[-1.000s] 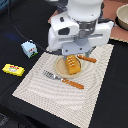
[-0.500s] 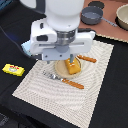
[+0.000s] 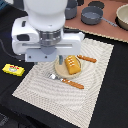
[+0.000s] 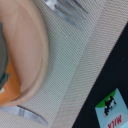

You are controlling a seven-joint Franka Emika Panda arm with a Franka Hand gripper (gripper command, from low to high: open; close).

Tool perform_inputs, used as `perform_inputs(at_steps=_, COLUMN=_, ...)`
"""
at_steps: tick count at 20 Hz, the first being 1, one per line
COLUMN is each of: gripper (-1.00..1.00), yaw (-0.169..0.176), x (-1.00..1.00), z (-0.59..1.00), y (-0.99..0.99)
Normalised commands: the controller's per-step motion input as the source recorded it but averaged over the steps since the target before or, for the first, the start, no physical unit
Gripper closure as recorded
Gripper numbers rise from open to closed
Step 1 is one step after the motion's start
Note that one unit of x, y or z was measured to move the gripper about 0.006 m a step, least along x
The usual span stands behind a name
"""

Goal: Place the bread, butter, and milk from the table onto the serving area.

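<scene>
The bread (image 3: 72, 64), an orange-brown dotted loaf, lies on the round tan plate (image 3: 61, 71) of the serving area, a beige woven placemat (image 3: 75, 100). The butter (image 3: 13, 69), a flat yellow packet, lies on the dark table off the mat at the exterior view's left. My gripper (image 3: 61, 59) hangs over the plate's edge beside the bread and holds nothing; its jaws look apart. The arm hides the milk in the exterior view. In the wrist view the milk (image 4: 112, 113) shows off the mat's edge, with the plate (image 4: 27, 50) close by.
An orange-handled knife (image 3: 86, 58) and fork (image 3: 67, 81) flank the plate. A brown board (image 3: 107, 32) with grey pots (image 3: 92, 14) stands at the back right of the exterior view. The fork tines (image 4: 70, 12) show in the wrist view.
The arm has moved from above the plate toward the exterior view's left and now covers the milk. The bread stays on the plate.
</scene>
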Motion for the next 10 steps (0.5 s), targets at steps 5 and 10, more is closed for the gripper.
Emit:
perform_inputs(at_steps=5, gripper=-1.0, yaw=0.053, x=-0.7, z=0.0, y=0.03)
perform_inputs(at_steps=10, gripper=-1.0, yaw=0.066, x=-0.69, z=-0.01, y=0.0)
